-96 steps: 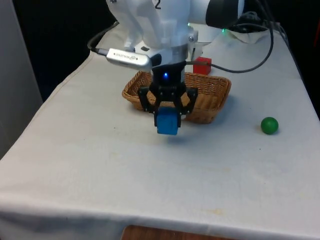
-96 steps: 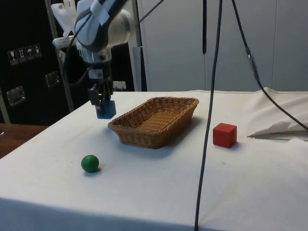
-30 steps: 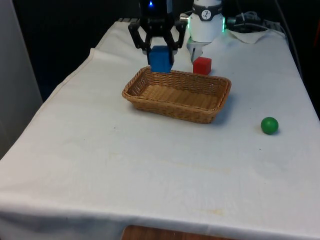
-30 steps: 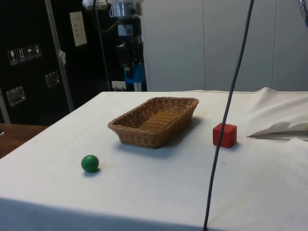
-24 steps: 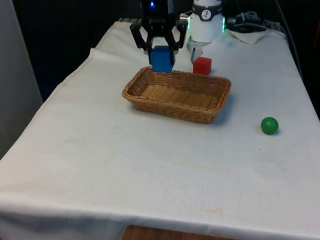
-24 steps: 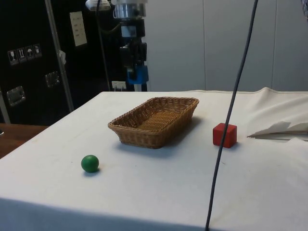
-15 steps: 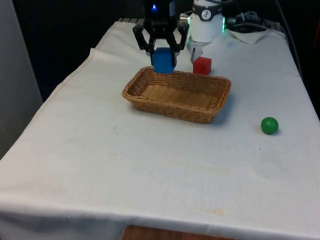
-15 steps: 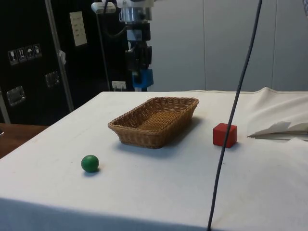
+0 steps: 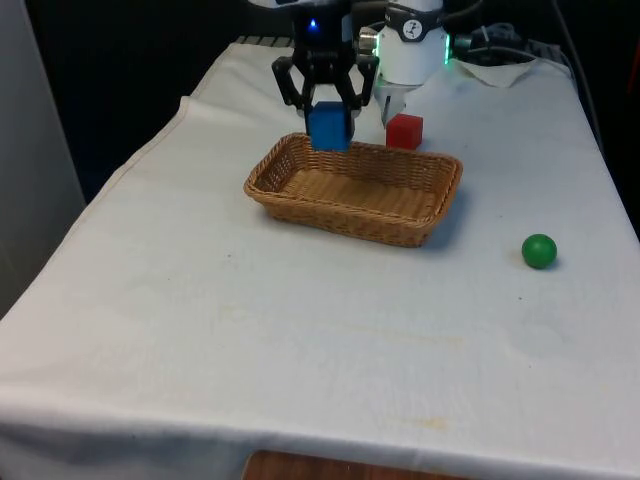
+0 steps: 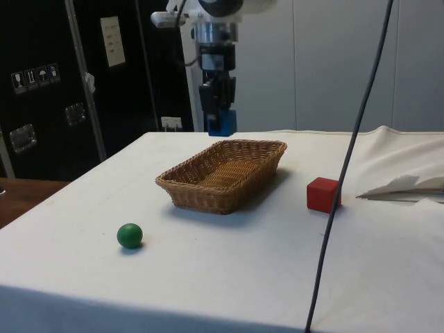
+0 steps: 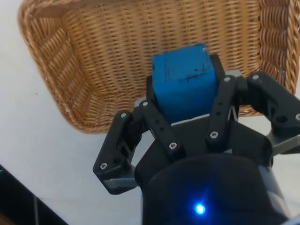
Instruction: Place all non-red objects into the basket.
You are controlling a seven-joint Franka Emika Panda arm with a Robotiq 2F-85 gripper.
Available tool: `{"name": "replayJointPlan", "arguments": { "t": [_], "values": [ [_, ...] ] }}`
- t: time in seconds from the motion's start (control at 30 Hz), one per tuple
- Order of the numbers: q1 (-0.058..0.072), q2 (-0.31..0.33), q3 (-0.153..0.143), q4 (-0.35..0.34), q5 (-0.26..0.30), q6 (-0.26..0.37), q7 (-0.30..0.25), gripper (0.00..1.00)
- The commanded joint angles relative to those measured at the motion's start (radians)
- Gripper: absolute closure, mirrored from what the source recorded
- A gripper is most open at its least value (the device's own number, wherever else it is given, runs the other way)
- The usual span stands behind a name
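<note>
Grip: my gripper [image 9: 328, 112] is clamped on the blue cube [image 9: 328, 126], fingers pressed against two opposite faces; the wrist view shows the cube [image 11: 183, 87] seated square between them.
Cube position: held in the air above the basket [image 9: 300, 195], over its woven floor, a little to the front view's left.
Step in hand: carrying the cube over the basket to let it go inside.
Doing it well: I judge I should lower towards the woven floor [image 11: 140, 51] before opening, so the cube drops flat and does not clip the rim or bounce out.
Edges: the basket's walls are low and slope outward; a release right over the rim could tip the cube outside.
Open room: the red cube [image 9: 404, 131] sits just beyond the far rim, apart from my path.
Left to do: the green ball [image 9: 539, 250] lies well apart, towards the table edge on the front view's right, with bare cloth around it.
</note>
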State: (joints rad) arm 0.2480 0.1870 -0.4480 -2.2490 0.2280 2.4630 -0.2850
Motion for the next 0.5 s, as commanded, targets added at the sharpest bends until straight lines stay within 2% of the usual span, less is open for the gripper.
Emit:
{"name": "replayJointPlan", "arguments": {
  "t": [0.0,0.13,0.17,0.2,0.37,0.43,0.47],
  "values": [
    [0.001,-0.007,-0.001,-0.028,-0.004,0.036,-0.002,0.99],
    [0.0,-0.009,0.003,-0.08,0.007,0.098,-0.012,0.99],
    [0.0,-0.005,0.0,-0.069,0.0,0.078,-0.008,0.99],
    [0.0,-0.006,0.004,-0.087,0.01,0.11,-0.012,0.99],
    [-0.001,0.021,0.018,-0.11,0.025,0.17,-0.012,0.99],
    [-0.003,0.039,0.025,-0.106,0.035,0.185,-0.013,0.99],
    [0.0,0.031,0.016,-0.11,0.015,0.173,-0.005,0.99]
  ]
}}
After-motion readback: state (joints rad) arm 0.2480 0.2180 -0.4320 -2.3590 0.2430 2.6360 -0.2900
